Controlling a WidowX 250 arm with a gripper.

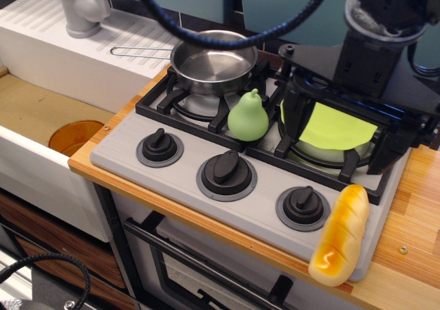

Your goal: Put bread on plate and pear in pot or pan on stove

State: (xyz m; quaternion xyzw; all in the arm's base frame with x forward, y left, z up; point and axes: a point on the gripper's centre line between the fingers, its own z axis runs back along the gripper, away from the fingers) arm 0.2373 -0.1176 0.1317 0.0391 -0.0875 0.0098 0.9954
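On the stove (124, 141), the gripper (337, 141) hangs over the plate (333, 130), jaws spread, holding nothing; bread (339, 234) lies at the front edge, pear (247, 116) stands beside the pan (214, 66).

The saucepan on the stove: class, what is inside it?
The saucepan shows only a bare shiny bottom; nothing lies inside. The pear stands outside, in front of it. A cable covers a strip of the far rim.

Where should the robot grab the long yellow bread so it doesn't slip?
Probably around the middle of the bread, coming straight down from above. It lies flat on the front right edge of the stove, with the right stove knob close by its left long side. The fingers should close across its narrow width, since the rounded ends would likely slip out.
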